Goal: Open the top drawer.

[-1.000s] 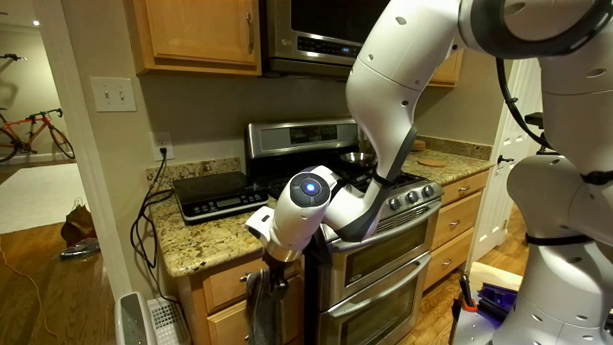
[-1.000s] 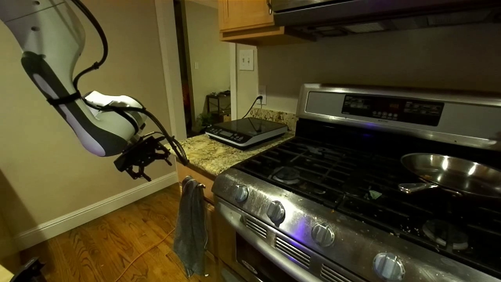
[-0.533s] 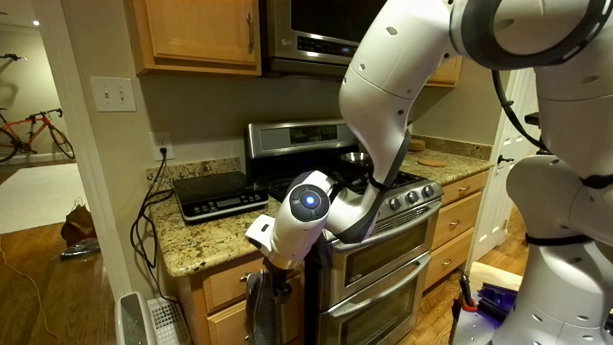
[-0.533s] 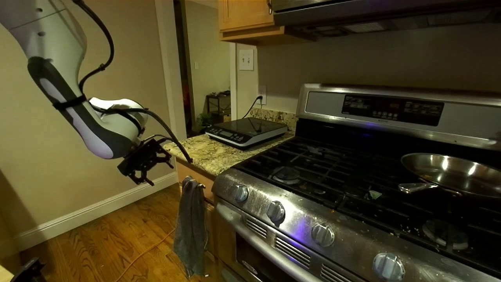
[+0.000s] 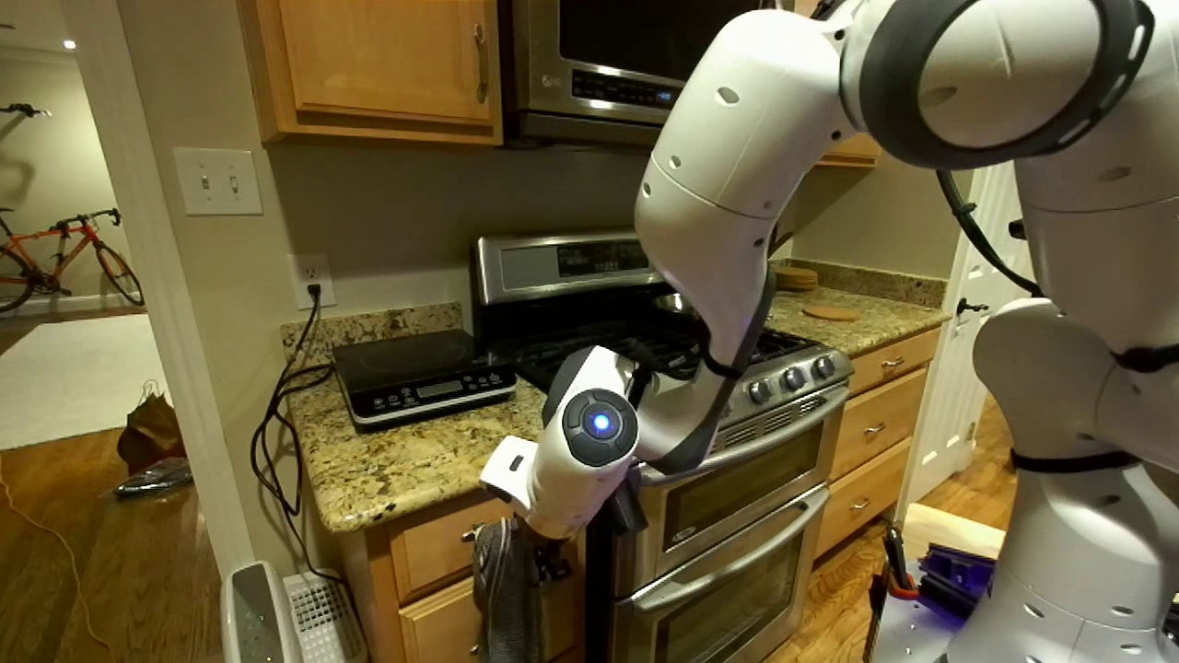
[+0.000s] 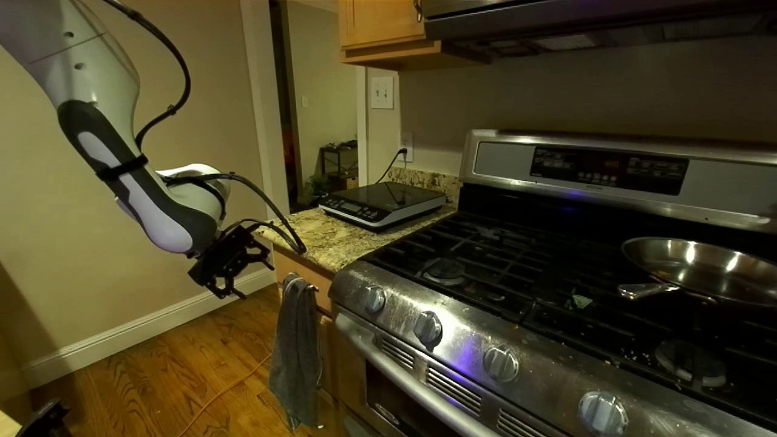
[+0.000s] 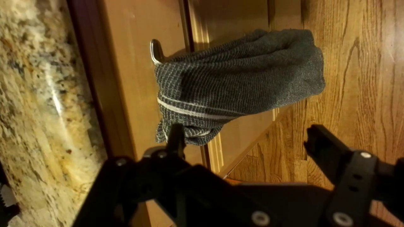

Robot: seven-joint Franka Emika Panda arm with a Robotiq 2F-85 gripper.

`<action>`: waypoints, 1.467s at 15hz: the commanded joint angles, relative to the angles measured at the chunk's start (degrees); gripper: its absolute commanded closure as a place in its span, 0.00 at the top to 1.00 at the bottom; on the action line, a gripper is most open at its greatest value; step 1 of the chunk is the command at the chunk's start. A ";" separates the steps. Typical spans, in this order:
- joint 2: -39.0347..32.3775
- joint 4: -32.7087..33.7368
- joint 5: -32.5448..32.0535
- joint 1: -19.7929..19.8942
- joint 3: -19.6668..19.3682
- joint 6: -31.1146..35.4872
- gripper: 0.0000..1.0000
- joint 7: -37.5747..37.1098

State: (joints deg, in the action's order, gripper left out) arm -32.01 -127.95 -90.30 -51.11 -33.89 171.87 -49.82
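Observation:
The top drawer (image 5: 433, 548) is a short, wide honey-oak front under the granite counter, left of the oven in an exterior view. It is shut; it also shows in an exterior view (image 6: 292, 264) and the wrist view (image 7: 139, 63). Its small metal handle (image 7: 155, 52) is partly covered by a hanging grey towel (image 7: 240, 72). My gripper (image 6: 256, 280) is open and empty, apart from the drawer and out in front of it. In the wrist view the gripper (image 7: 246, 135) has its fingers wide apart, one overlapping the towel's lower edge. In an exterior view the gripper (image 5: 551, 562) is partly hidden.
The granite counter edge (image 7: 56, 104) runs above the drawer. A portable cooktop (image 6: 382, 203) stands on the counter. The stainless oven (image 5: 728, 516) stands beside the drawer, with a pan (image 6: 710, 267) on its stove. More oak drawers (image 5: 875, 428) lie beyond the oven.
The arm has lowered. In the exterior views my gripper has moved down and slightly closer to the drawer and towel. The fingers stay open. The drawer and towel have not moved.

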 commanded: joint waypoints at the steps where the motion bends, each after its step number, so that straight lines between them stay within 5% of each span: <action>1: -2.35 1.84 -3.81 0.02 -0.76 -0.87 1.00 -5.65; 22: -5.24 4.52 -1.97 0.67 -0.49 -1.01 1.00 -4.72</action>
State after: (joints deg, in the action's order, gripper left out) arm -36.78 -124.00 -91.99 -50.29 -34.14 171.71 -54.11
